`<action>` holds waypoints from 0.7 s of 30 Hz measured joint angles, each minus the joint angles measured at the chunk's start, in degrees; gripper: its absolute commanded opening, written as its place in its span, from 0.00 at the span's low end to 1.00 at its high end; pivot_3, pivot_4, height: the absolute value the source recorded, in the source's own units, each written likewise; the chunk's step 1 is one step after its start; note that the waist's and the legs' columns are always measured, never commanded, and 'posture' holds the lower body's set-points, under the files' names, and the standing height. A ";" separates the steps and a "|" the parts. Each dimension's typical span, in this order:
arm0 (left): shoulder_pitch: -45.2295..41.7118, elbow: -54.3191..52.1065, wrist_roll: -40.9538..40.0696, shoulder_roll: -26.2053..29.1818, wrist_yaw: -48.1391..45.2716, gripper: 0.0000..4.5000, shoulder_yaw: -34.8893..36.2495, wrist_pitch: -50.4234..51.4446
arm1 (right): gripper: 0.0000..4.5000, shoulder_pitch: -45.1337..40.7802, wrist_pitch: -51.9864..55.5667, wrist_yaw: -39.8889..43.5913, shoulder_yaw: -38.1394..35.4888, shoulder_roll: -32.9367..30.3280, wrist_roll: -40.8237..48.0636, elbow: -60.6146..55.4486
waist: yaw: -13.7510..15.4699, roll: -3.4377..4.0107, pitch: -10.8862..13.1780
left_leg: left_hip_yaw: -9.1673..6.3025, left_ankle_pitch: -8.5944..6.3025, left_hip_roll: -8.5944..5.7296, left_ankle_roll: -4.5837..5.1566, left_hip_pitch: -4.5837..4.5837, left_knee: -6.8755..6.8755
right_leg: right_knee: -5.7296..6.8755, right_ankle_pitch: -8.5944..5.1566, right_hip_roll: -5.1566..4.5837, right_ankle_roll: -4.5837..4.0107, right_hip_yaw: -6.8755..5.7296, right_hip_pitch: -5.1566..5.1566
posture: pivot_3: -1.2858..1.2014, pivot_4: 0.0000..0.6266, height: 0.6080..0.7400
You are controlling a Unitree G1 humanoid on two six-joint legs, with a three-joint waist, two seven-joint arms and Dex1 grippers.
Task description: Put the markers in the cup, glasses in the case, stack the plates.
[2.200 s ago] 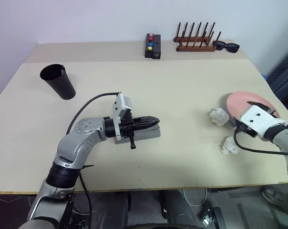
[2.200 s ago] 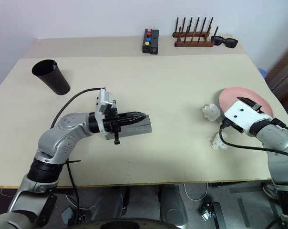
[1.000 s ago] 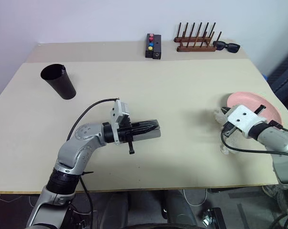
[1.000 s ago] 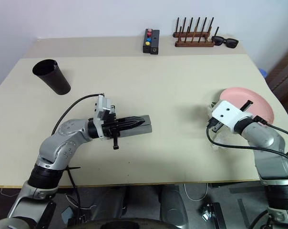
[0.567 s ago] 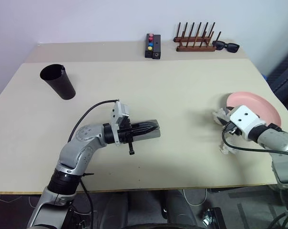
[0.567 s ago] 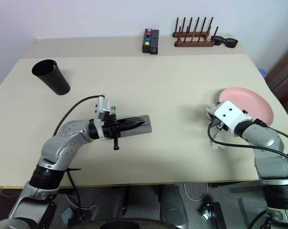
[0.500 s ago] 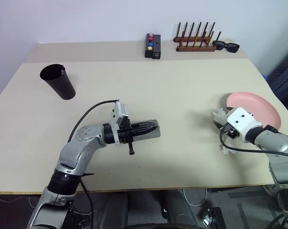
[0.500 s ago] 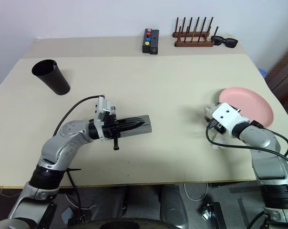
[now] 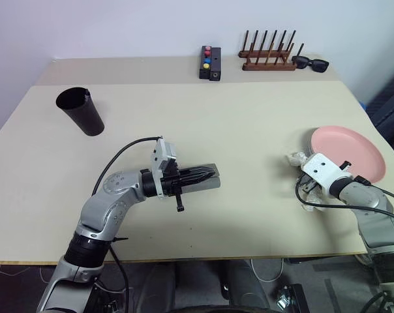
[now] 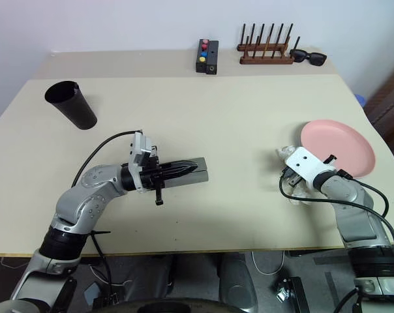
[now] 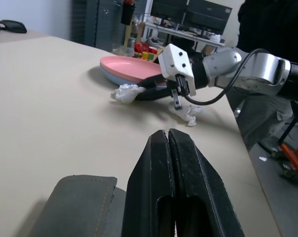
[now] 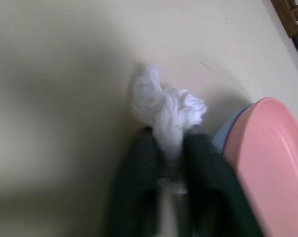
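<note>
1. Relative to the grey glasses case (image 11: 80, 207) in the middle of the counter (image 9: 249, 124), the work in hand is well off to the robot's right. There the right end effector (image 12: 171, 140) sits low on the counter with a crumpled white tissue (image 12: 164, 106) between its fingers, apparently pinched shut on it.
2. The left end effector (image 9: 213, 173) is pressed fully closed. It lies level along the top of the case and carries nothing.
3. The plates look done: the salmon pink plate (image 9: 353, 153) lies on the light blue plate (image 12: 228, 133), beyond the tissue from the case.
4. My guess is that the tissue is being cleared aside rather than a named step done. The next move calls for lifting it clear of the plates' rim without dragging the second tissue wad (image 11: 188, 113), which lies just beside it.
5. The black cup (image 9: 83, 112) stands far to the case's left, towards the back. I can't tell whether the markers are inside it.
6. The case appears closed, so whether the wire-framed glasses are in it is hidden.
7. The black sunglasses (image 9: 311, 63) rest by the wooden rack (image 9: 269, 55), well behind the case.
</note>
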 measured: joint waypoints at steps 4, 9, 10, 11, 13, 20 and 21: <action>-0.59 -0.03 -0.09 -0.05 0.31 0.00 -0.01 0.24 | 0.00 0.22 -0.14 0.13 -0.36 -0.02 0.38 -2.39 | -0.13 0.01 0.00 | 0.00 0.00 0.00 0.00 0.01 -0.01 | 0.01 -0.01 0.00 0.02 0.00 -0.01 | 0.52 0.24 1.00; -0.80 -0.13 -0.36 -0.15 0.69 0.00 -0.02 1.18 | 0.00 -0.46 0.86 -0.83 -6.05 -0.43 3.48 -9.07 | 0.03 0.01 0.01 | -0.01 0.00 0.00 0.00 0.00 -0.01 | -0.03 -0.02 0.00 0.04 0.00 0.02 | 0.52 0.24 1.00; -0.80 -0.16 -0.37 -0.15 0.72 0.00 -0.02 1.19 | 0.00 -0.57 1.31 -1.33 -7.14 -0.99 3.39 -9.12 | 0.13 0.01 0.01 | -0.02 0.00 0.00 0.00 0.00 -0.01 | -0.07 -0.02 0.00 0.04 -0.02 0.04 | 0.52 0.24 1.00; -0.80 -0.18 -0.38 -0.15 0.77 0.00 -0.01 1.22 | 0.00 -0.57 1.84 -1.93 -7.97 -1.99 3.06 -8.92 | 0.22 0.01 0.01 | -0.03 0.00 0.00 0.00 -0.01 -0.01 | -0.10 -0.02 0.00 0.03 -0.02 0.05 | 0.52 0.24 1.00; -0.83 -0.20 -0.38 -0.22 0.85 0.00 -0.02 1.26 | 0.00 -0.35 2.70 -2.72 -9.38 -3.75 1.84 -7.40 | 0.22 0.01 0.00 | -0.03 -0.01 -0.01 0.01 -0.02 -0.01 | -0.20 0.01 0.00 -0.01 -0.03 0.10 | 0.52 0.24 1.00; -1.13 -0.56 -0.38 -0.87 1.03 0.00 -0.07 1.29 | 0.51 2.71 3.64 -3.24 -11.69 -5.40 1.32 -2.57 | -0.24 0.04 0.00 | -0.01 -0.07 0.00 0.12 0.03 -0.02 | -0.27 0.01 0.01 -0.01 -0.02 0.14 | 0.52 0.24 1.00; -1.17 -0.70 -0.38 -0.90 1.04 0.00 -0.07 1.34 | 0.62 3.23 3.44 -3.15 -12.06 -5.47 1.44 -2.59 | -0.20 0.05 -0.01 | -0.01 -0.07 0.00 0.12 0.03 -0.03 | -0.26 0.01 0.01 0.00 -0.02 0.15 | 0.52 0.24 1.00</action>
